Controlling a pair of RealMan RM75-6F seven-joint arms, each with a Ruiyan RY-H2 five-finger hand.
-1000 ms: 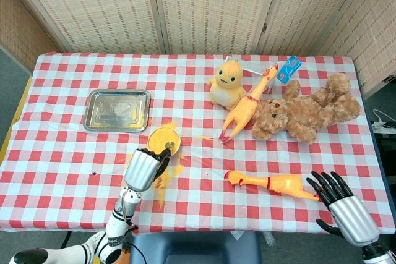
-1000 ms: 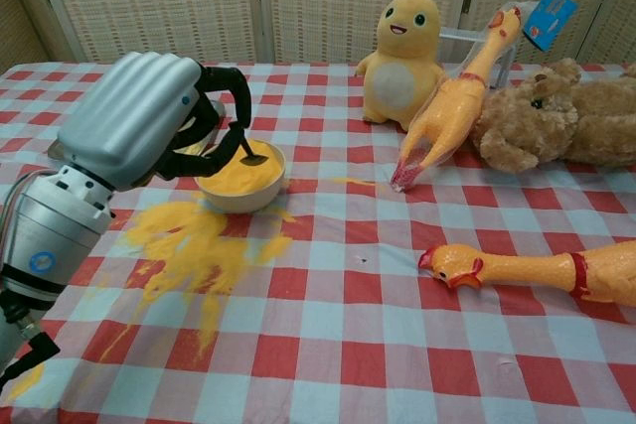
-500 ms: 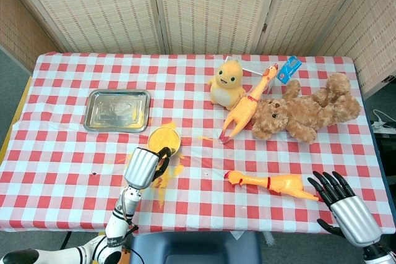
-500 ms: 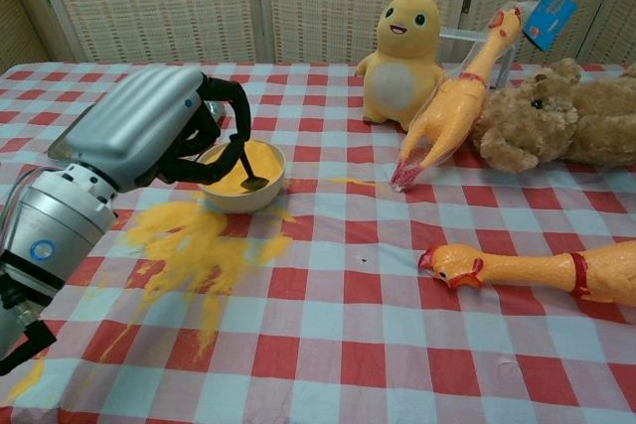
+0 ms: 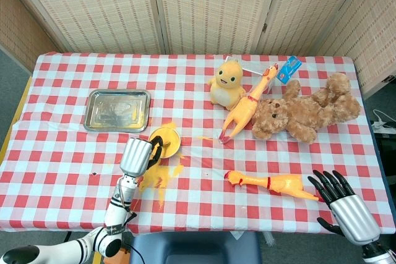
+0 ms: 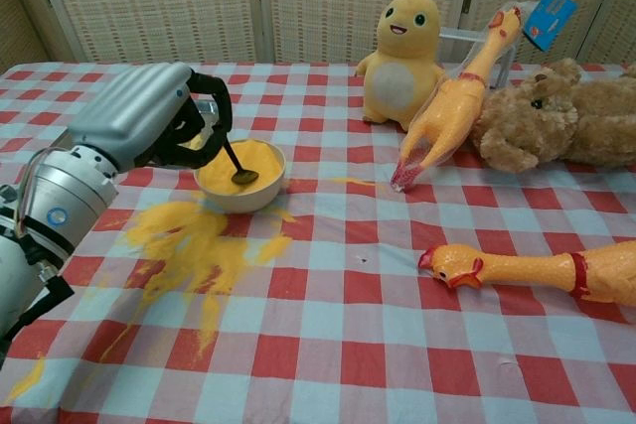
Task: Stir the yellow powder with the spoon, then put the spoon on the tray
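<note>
A white bowl (image 6: 241, 196) (image 5: 166, 140) of yellow powder (image 6: 253, 163) stands left of the table's middle. My left hand (image 6: 144, 118) (image 5: 137, 155) hovers at the bowl's near-left side and holds a dark spoon (image 6: 236, 166), whose bowl dips into the powder. The metal tray (image 5: 117, 110) lies behind and left of the bowl, partly hidden in the chest view. My right hand (image 5: 344, 206) hovers open at the front right edge of the table, holding nothing.
Spilled yellow powder (image 6: 194, 242) spreads in front of the bowl. A rubber chicken (image 5: 270, 182) lies at the front right; another chicken (image 5: 245, 106), a yellow plush (image 5: 227, 82) and a teddy bear (image 5: 303, 114) sit at the back right.
My left hand has drawn back to the left and lowered slightly, swinging the spoon across the powder from the bowl's right side toward its middle. The right hand has stayed put.
</note>
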